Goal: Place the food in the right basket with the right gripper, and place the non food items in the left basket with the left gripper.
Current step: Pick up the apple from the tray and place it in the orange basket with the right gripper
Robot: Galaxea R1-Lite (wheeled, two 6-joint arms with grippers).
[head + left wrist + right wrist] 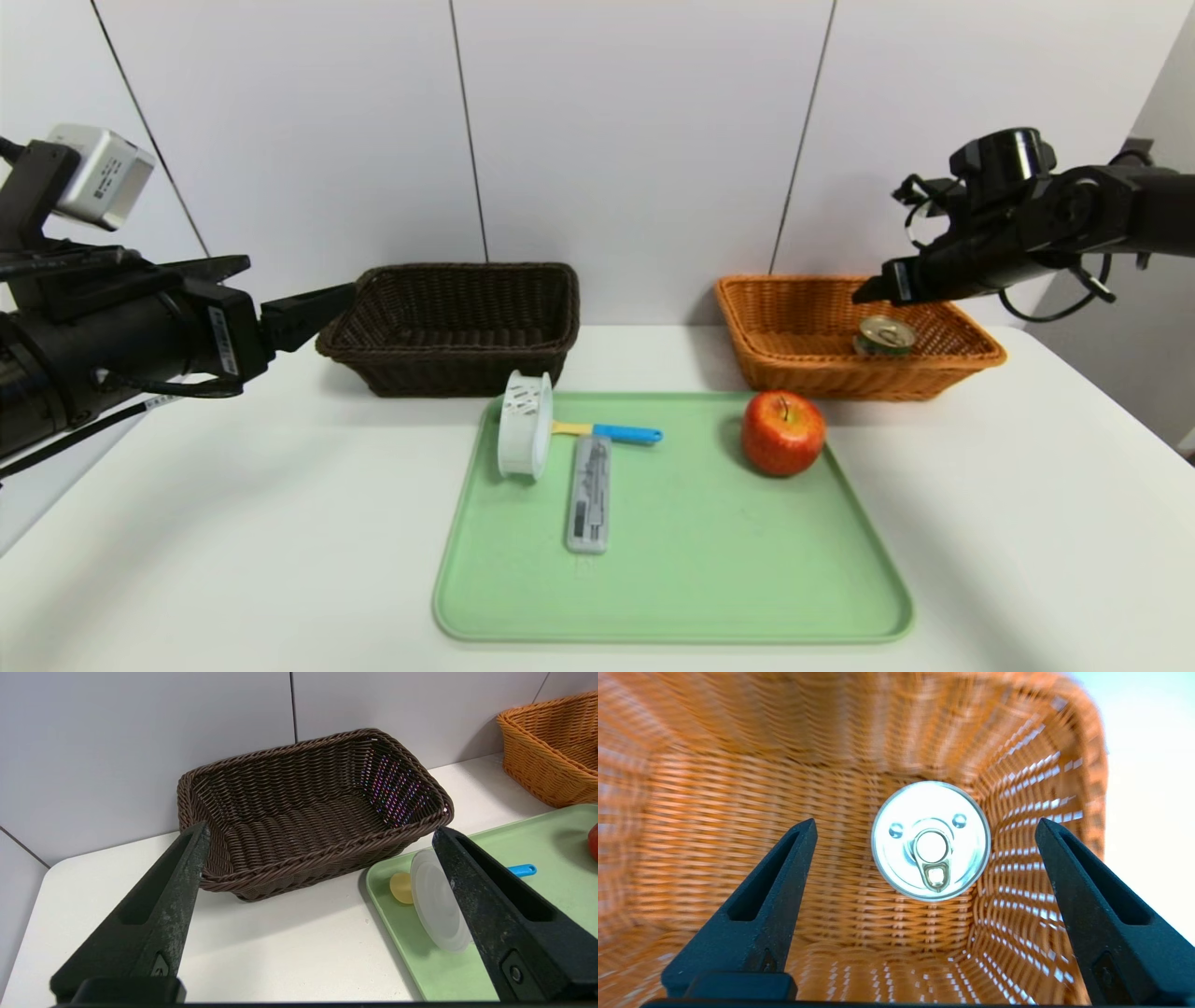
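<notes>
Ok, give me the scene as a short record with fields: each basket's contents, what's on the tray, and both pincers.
orange basket: holds the tin, lid up
dark brown basket: nothing inside
green tray: apple, white strainer cup on its side, grey case, yellow and blue utensil
right pincer: open, above the tin, holding nothing
left pincer: open, parked left of the dark brown basket
food left to move: apple
</notes>
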